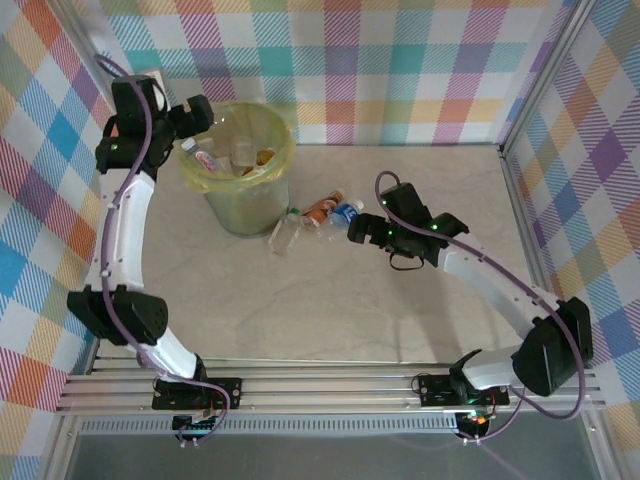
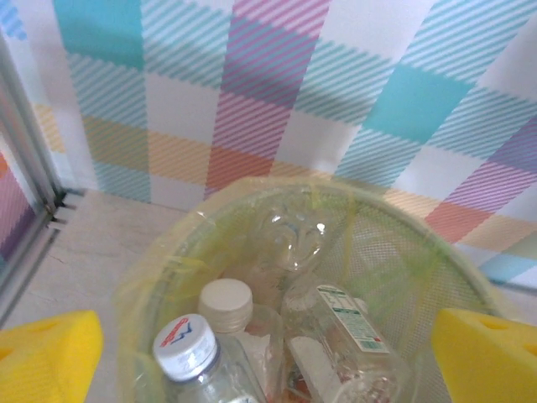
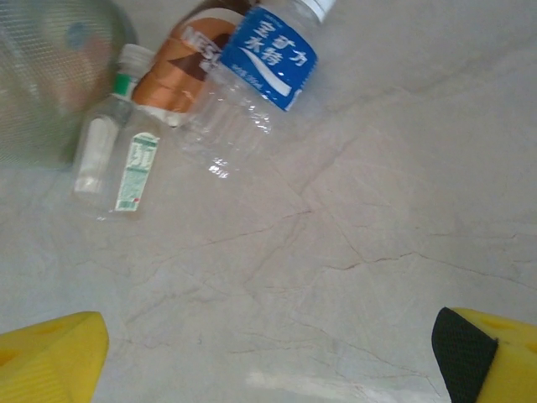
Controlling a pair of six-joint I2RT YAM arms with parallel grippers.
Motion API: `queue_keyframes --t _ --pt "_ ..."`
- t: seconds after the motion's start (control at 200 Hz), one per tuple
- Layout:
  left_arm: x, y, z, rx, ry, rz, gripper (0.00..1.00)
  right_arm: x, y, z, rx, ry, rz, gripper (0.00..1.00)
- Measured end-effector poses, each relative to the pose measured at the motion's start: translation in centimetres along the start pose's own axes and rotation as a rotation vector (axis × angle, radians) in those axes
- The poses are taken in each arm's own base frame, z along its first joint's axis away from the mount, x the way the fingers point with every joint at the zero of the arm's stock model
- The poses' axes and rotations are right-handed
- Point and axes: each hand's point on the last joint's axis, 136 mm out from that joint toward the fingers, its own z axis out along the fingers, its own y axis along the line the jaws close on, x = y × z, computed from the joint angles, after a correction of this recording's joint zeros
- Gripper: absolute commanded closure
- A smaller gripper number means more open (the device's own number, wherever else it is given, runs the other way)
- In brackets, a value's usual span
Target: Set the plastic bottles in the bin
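L arm: rises from the near-left base, bows up the left side of the pale marbled table [image 1: 400, 310], elbow close to the plaid side wall [image 1: 40, 150]; wrist bends over the round pale-green bin lined w/ a translucent yellow-green bag [image 1: 283, 150].
L gripper [image 1: 197, 112]: hangs at the bin's far-left rim, pointing mostly sideways over it. In the wrist view [image 2: 267, 357] its yellow pads [image 2: 46, 353] sit at opp. edges, spread wide, nothing btwn them.
In bin: crushed clear plastic bottles [image 2: 294, 239] lie below the gripper, incl. a white-capped bottle [image 2: 225, 302], a bottle w/ blue-rimmed cap and red logo [image 2: 185, 348], and a bottle w/ white printed label [image 2: 352, 323]. Mesh wall [image 2: 394, 243] shows through the bag.
R arm: sweeps from the near-right base up the right side, then in toward centre; forearm low over the table.
R gripper [image 1: 358, 232] [image 3: 268, 361]: fingers wide apart, empty, above bare tabletop, aimed at the loose bottles and just short of them.
On table: three bottles cluster just right of the bin's foot. The blue-label clear bottle [image 1: 345, 213] [image 3: 268, 54] is nearest the R gripper, the orange-brown-label bottle [image 1: 322, 207] [image 3: 168, 80] lies against it, and the small clear bottle w/ green collar [image 1: 283, 235] [image 3: 126, 159] lies just beside the bin.
Edges: plaid back wall [image 1: 400, 70]; aluminium post [image 1: 520, 200] at right; metal rail [image 1: 330, 385] along the near edge.
Open room: broad bare tabletop across centre and right, btwn the cluster and the near rail.
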Motion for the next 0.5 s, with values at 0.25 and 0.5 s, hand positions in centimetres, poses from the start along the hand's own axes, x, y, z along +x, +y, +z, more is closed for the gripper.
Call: queue_keyframes --t 0.25,0.5 --pt "2.6 1.1 -7.9 0.001 -0.087 -0.066 0.0 -0.1 -0.4 5.3 0.035 0.117 0.075 0.0" --pt "9.9 3.0 -11.0 0.013 -0.083 -0.2 0.0 -2.0 1.4 9.7 0.04 0.143 0.093 0.0"
